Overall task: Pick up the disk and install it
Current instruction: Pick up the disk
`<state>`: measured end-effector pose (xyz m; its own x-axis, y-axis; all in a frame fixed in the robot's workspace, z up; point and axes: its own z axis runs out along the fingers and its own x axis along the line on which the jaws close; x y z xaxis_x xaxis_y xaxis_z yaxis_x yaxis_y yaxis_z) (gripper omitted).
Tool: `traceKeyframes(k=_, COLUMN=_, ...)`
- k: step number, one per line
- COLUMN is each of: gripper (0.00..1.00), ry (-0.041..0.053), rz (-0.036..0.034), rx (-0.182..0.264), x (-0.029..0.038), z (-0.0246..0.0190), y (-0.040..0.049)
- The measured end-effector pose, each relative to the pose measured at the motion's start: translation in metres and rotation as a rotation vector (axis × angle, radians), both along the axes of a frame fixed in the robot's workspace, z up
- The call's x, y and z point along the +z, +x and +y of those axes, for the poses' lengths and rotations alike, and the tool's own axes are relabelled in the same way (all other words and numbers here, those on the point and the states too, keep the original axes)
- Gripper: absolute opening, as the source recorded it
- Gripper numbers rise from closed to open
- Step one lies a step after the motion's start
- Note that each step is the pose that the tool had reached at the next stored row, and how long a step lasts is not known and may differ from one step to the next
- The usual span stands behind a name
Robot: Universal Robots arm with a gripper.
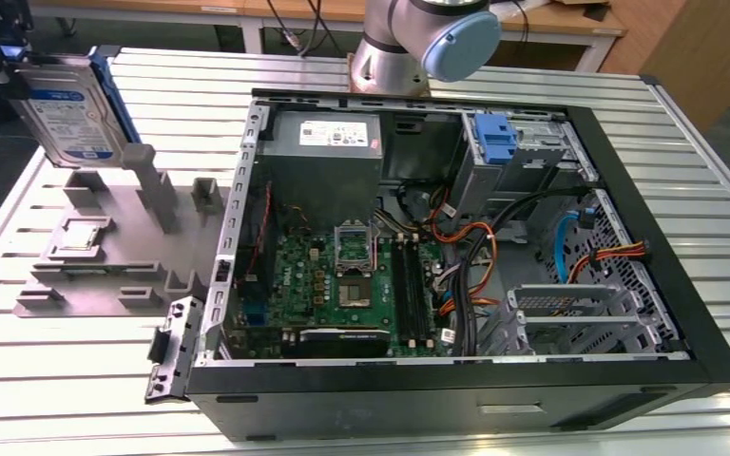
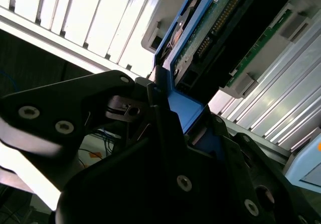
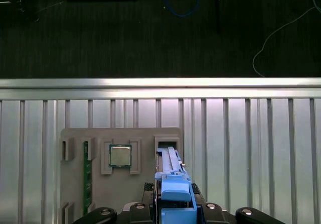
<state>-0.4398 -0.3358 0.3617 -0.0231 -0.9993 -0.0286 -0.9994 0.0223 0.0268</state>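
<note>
Over the far corner of the bench [image 1: 35, 380] on the exterior view's left, the tool [image 1: 8, 71] is grasping the disk [image 1: 71, 112] and holding it upright in the air, its white-and-blue label turned toward the exterior camera. In the second wrist view the black fingers [image 2: 100, 91] are clenching on the disk's blue rail, with the circuit-board side showing. Just beneath the disk, a grey parts tray [image 1: 99, 252] is lying near the bench's edge; in the first wrist view it is carrying a processor chip [image 3: 120, 155] and a green memory stick [image 3: 87, 176]. Further right, an open computer case [image 1: 441, 394] is taking up the bench's middle, with a blue bracket [image 1: 498, 138] standing in its far corner.
</note>
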Motion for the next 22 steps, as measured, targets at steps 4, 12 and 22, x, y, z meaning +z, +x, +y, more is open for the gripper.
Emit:
traceKeyframes(k=4, gripper=0.37, ry=-0.0012, rz=0.0000, rx=0.000, x=0.0008, z=0.0000, y=0.0000)
traceKeyframes(k=12, gripper=0.37, ry=-0.0031, rz=0.0001, rx=0.000, x=0.0024, z=0.0000, y=0.0000)
traceKeyframes(k=22, gripper=0.37, ry=-0.0058, rz=0.0002, rx=0.000, x=0.0046, z=0.0000, y=0.0000)
